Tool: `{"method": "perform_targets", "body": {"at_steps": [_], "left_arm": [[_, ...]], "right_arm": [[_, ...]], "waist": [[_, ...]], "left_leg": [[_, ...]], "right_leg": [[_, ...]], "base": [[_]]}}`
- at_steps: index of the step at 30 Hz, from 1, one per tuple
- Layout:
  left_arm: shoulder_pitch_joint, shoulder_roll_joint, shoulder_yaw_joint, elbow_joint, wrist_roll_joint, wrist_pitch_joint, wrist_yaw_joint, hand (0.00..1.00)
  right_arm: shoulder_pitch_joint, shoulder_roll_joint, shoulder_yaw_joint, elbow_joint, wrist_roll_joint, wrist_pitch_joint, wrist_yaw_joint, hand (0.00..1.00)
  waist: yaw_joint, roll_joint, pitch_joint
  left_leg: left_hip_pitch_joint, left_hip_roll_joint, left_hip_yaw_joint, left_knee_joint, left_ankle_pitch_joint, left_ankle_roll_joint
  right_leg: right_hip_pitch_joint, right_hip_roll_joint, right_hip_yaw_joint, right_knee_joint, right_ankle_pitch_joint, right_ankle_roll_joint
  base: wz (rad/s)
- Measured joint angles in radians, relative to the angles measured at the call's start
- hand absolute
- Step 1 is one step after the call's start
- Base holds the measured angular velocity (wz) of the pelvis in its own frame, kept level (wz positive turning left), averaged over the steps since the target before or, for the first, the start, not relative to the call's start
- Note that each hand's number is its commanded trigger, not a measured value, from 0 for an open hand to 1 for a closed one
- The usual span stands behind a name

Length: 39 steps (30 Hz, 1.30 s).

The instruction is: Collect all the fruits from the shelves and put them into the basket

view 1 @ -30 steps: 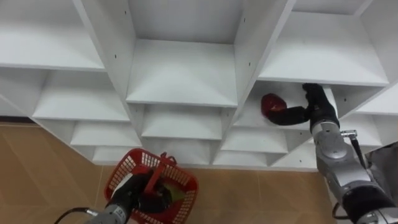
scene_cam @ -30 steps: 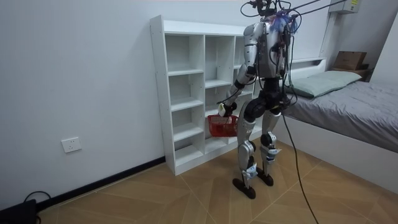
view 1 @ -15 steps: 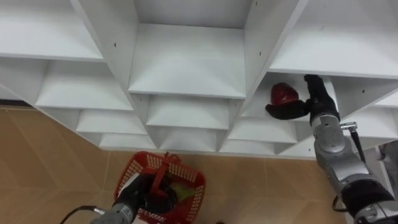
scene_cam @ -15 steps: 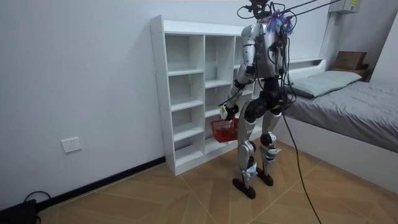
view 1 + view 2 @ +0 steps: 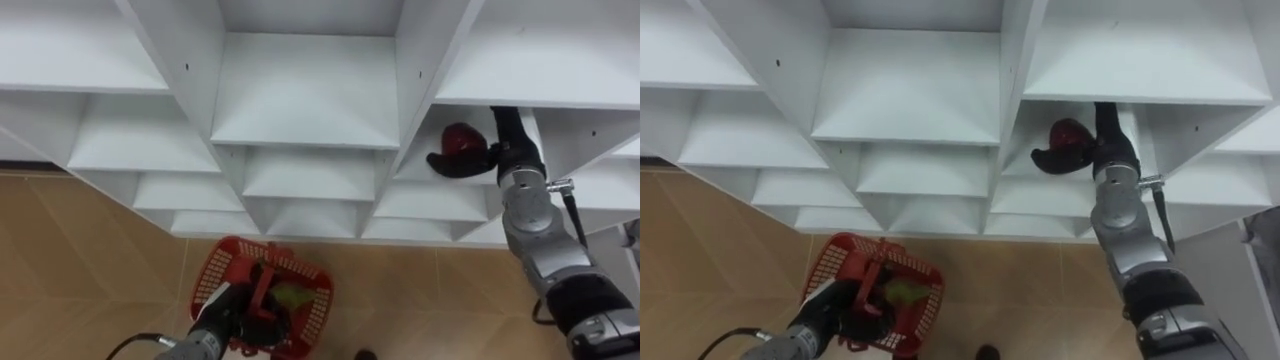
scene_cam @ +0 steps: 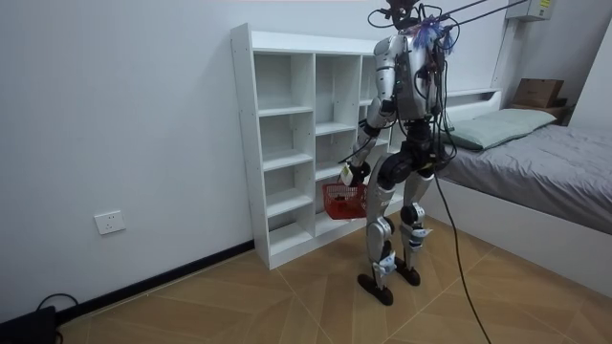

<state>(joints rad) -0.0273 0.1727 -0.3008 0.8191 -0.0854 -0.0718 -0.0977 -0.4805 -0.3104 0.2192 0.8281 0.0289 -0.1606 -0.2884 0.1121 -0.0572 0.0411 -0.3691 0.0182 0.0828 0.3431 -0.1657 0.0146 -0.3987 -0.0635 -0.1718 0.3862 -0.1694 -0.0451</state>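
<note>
Frankly, my right robot hand (image 5: 503, 157) is open beside the red fruit (image 5: 462, 137), which isn't in the basket (image 5: 208, 285) my left robot hand (image 5: 235, 318) grips.

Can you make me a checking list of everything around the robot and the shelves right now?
Surface: white closet with open compartments.
Job's things: red fruit in a right-column compartment; red basket holding a green fruit.
Clutter: nothing seen.
Hands: right hand, open beside the red fruit; left hand grips the basket's handle.
Cables: nothing seen besides the robot's own.
Surroundings: wooden floor, bed, wall socket.
</note>
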Motion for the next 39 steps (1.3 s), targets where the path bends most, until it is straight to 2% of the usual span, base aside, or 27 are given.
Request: {"method": "perform_targets", "body": {"at_steps": [8,25,39], "left_arm": [[0.003,-0.004,-0.020,0.004,0.000,0.001,0.004,1.00],[0.001,-0.004,-0.039,-0.002,0.002,0.001,0.009,1.00],[-0.011,-0.005,-0.061,-0.013,0.003,0.001,0.008,1.00]], "right_arm": [[0.000,0.005,-0.001,0.000,-0.028,0.000,-0.038,0.00],[0.003,0.021,0.000,0.022,-0.044,0.010,-0.036,0.00],[0.011,0.034,0.006,0.026,-0.063,0.011,-0.036,0.00]], "waist": [[-0.002,0.000,0.0001],[0.002,-0.001,0.0005],[0.003,-0.007,0.0043]], "left_leg": [[-0.005,-0.004,-0.002,0.002,0.002,0.002],[-0.038,-0.011,-0.003,0.004,0.004,0.005],[-0.096,-0.015,0.000,0.044,0.005,0.007]], "right_leg": [[-0.005,-0.006,-0.004,0.011,-0.002,0.003],[-0.045,-0.013,-0.005,0.029,-0.005,0.004],[-0.110,-0.025,0.001,0.079,-0.016,0.001]], "base": [[0.01],[0.00],[0.01]]}}
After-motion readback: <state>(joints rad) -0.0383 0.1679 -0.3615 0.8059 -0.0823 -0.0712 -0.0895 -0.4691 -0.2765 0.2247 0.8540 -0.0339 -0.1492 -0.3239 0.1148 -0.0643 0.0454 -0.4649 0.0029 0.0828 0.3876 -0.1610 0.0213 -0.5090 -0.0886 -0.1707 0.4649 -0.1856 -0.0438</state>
